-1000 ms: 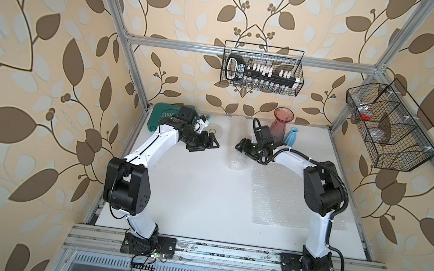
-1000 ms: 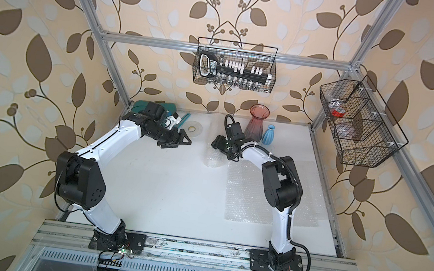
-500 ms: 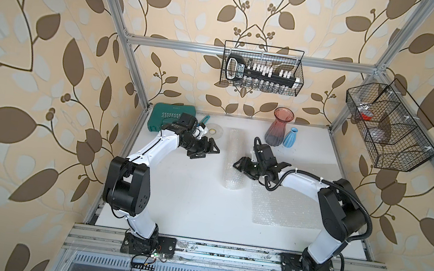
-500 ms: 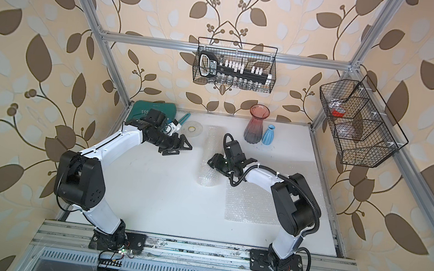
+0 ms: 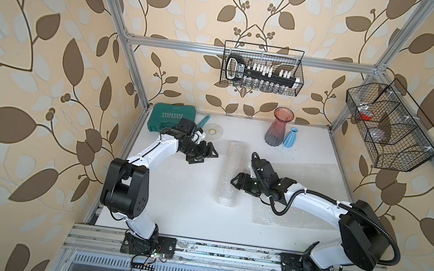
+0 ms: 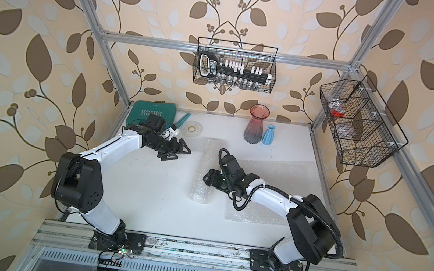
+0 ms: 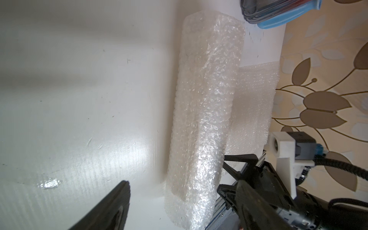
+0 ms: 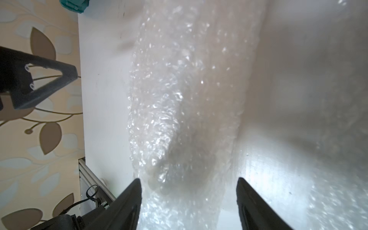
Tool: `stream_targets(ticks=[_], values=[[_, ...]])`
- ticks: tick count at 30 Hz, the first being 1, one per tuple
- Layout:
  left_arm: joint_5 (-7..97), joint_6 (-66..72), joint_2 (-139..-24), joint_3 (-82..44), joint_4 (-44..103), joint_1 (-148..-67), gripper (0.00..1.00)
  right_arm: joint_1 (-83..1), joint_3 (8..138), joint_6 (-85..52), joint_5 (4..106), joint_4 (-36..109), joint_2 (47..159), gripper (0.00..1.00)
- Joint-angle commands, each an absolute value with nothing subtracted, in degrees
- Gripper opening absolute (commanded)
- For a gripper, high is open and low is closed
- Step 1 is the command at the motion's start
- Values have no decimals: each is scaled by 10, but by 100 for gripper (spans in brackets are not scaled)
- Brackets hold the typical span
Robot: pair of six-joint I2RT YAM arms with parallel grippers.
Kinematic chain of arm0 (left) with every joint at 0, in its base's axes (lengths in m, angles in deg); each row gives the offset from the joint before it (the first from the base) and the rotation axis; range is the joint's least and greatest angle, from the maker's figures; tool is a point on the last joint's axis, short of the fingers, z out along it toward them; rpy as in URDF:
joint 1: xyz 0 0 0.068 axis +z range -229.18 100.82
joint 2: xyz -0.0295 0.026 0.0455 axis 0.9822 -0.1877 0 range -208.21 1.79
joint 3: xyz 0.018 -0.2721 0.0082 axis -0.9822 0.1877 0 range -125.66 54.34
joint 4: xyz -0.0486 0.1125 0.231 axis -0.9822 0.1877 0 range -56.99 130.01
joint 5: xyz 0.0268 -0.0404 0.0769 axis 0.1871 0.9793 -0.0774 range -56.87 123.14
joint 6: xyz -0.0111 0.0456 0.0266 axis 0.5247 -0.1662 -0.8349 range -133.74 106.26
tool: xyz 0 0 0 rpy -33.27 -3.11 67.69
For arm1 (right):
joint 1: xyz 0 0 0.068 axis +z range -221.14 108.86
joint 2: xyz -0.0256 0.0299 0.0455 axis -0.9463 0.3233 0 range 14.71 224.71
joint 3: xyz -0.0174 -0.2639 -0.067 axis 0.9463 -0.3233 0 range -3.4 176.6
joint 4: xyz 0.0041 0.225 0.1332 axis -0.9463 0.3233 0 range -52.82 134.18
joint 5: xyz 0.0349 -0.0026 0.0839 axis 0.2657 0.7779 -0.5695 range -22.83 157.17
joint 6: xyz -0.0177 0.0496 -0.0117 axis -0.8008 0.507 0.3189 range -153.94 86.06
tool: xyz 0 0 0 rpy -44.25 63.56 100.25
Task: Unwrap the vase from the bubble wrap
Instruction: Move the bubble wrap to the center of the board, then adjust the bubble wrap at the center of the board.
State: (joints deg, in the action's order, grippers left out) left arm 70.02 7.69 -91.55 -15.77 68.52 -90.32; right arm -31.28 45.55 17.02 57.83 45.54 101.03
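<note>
Plainly, the step in hand is letting go of the bubble wrap roll [image 5: 231, 169] after dragging it toward the arm bases, which lies flat on the counter [image 5: 174, 198] with its long axis running away from the arm bases. Through its layers a darker shape [image 8: 185, 153] shows in the right wrist view. I judge this to be the wrapped vase, sitting toward the roll's near end.

The right pincer [image 5: 236, 182] is at the roll's side, low down, jaws spread with the roll's width between them. Whether the fingertips [image 8: 131, 197] touch the film I cannot tell. The left pincer [image 5: 204, 157] hovers off the roll's opposite side, apart from it, jaws spread and holding nothing. A flat sheet [image 5: 302, 208] of bubble wrap lies just beside the roll on the right arm's side. A red vase [image 5: 278, 129] and a blue vase [image 5: 291, 138] stand beyond the roll's far end.

To unwrap it well, the loose outer edge must be found first, and where it lies the pictures do not show. Pinch only that outer layer, not the whole roll, since squeezing would press on whatever is inside. One pincer should steady the roll while the other draws the edge sideways and low, so the roll turns rather than slides. The film looks slippery, so a shallow bite may slip.
</note>
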Motion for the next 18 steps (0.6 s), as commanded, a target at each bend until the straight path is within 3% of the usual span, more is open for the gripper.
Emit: stream_targets(ticks=[1, 18], values=[[696, 87, -905, -147, 672, -896, 84, -335, 487, 133, 603, 495, 1011, 77], [659, 145, -936, -82, 604, -896, 83, -375, 647, 46, 520, 516, 1178, 79]])
